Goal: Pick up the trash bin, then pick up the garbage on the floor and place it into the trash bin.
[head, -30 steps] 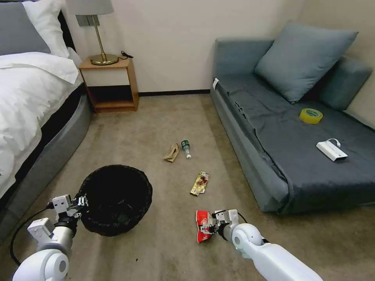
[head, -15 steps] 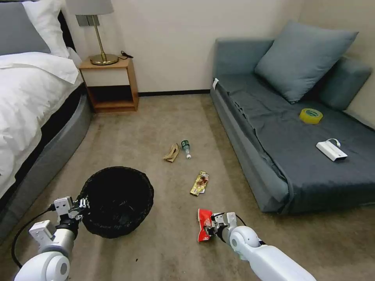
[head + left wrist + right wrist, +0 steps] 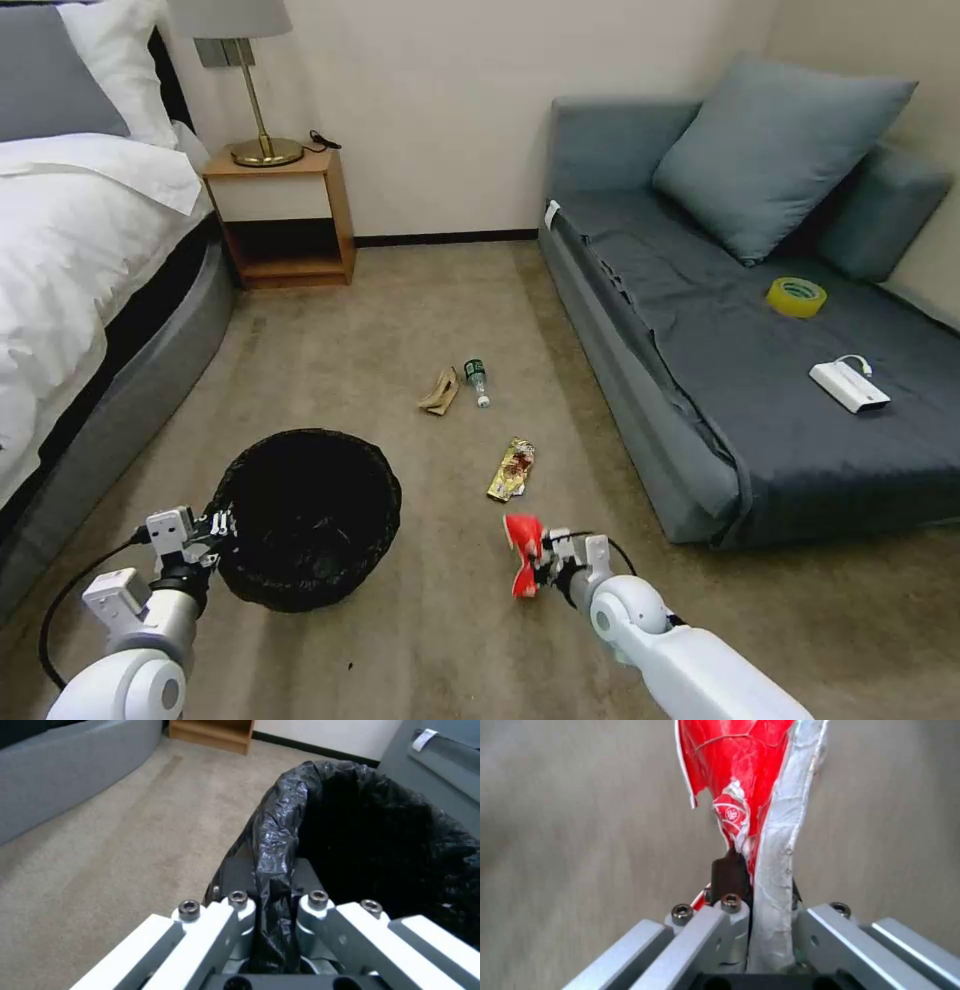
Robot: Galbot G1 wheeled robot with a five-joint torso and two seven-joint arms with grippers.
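The left claw (image 3: 222,524) sits at the lower left of the head view, pinching the near rim of the trash bin (image 3: 310,515). In the left wrist view its two dark pads are pressed together on a fold of the crinkled black bag at the rim (image 3: 272,877), with the bin's dark mouth opening just beyond them. The bin lies over the beige carpet (image 3: 420,320) between the bed (image 3: 70,250) and the scattered litter; whether its base touches the floor cannot be told.

The right claw (image 3: 538,562) is at the lower middle of the head view, to the right of the bin and apart from it, pinching the red-white snack packet (image 3: 522,552). The packet stands on edge out of the claw, its red face crumpled. In the right wrist view the claw's fingers (image 3: 728,872) are closed on the packet (image 3: 745,795), whose red side and whitish inner side run up away from the pads over blurred carpet.

The other garbage lies on the carpet farther off: the gold-brown wrapper (image 3: 511,470) just beyond the right claw, then the small clear bottle (image 3: 477,381) with a green label, and beside it the tan crumpled paper (image 3: 440,391), near each other.

A grey sofa (image 3: 720,400) on the right carries a yellow tape roll (image 3: 797,296) and a white box (image 3: 848,386) with a cable
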